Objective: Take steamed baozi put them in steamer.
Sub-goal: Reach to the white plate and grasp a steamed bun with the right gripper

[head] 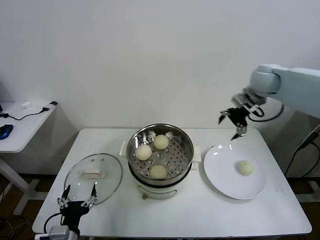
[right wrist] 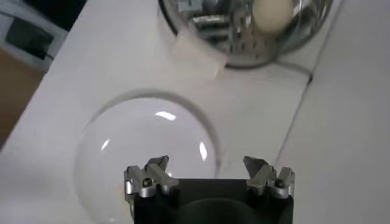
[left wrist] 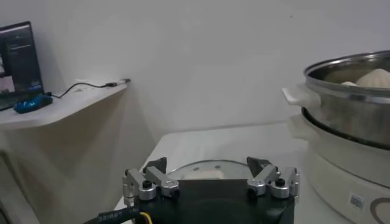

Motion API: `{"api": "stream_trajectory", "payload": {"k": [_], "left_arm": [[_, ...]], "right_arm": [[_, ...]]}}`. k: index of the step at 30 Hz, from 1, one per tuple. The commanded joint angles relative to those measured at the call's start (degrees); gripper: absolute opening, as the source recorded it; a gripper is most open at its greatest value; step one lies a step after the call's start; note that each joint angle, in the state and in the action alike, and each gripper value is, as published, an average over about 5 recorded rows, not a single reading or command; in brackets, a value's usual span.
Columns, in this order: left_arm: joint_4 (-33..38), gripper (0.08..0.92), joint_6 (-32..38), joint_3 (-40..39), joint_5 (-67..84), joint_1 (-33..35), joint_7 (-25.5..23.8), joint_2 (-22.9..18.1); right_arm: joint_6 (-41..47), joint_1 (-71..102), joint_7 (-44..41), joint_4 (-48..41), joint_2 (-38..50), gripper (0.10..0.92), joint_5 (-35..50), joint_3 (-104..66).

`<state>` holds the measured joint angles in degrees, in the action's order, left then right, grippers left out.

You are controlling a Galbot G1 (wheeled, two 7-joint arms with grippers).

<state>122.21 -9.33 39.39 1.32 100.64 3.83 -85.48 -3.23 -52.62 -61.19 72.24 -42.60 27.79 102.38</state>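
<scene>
The shiny steel steamer (head: pixel 186 142) stands mid-table on its white cooker base and holds three cream-white baozi (head: pixel 161 142) (head: pixel 144 152) (head: pixel 158 172). One more baozi (head: pixel 244 167) lies on the white plate (head: pixel 225 182) to the right. My right gripper (head: pixel 229 127) hangs open and empty in the air above the plate's far edge; its wrist view looks down on the plate (right wrist: pixel 122 134) and part of the steamer (right wrist: pixel 244 36). My left gripper (head: pixel 81 188) rests open and empty at the table's front left, by the glass lid. Its wrist view shows the steamer (left wrist: pixel 347 91) from the side.
A round glass lid (head: pixel 93 177) with a white handle lies flat on the table left of the steamer. A small white side table (head: pixel 20 125) with a cable and a blue mouse stands further left. The wall runs close behind the table.
</scene>
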Motion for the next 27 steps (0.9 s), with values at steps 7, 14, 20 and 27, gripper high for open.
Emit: {"api": "stream_trajectory", "payload": {"k": [7,14,20,27], "left_arm": [[-0.8,0.823,0.0,0.0,-0.2,-0.5,0.0,-0.3],[-1.7,0.823,0.0,0.2,-0.2,-0.6,0.0,-0.4],[-2.4,0.823,0.0,0.1,-0.3,-0.8,0.0,-0.4],[-3.0,0.823,0.0,0.1,-0.4,-0.8,0.0,-0.2]], "right_arm": [[8.7,20.2,0.7,-9.1,9.7,0.823,-8.0,-10.4],[8.9,27.0,1.1,-11.8,7.1,0.823,-9.4,-15.7],[8.7,31.0,1.9,-15.2,4.8,0.823,-11.0,-19.2],[8.2,36.4,2.3,-18.9,2.0,0.823,-15.2,-24.0]]}}
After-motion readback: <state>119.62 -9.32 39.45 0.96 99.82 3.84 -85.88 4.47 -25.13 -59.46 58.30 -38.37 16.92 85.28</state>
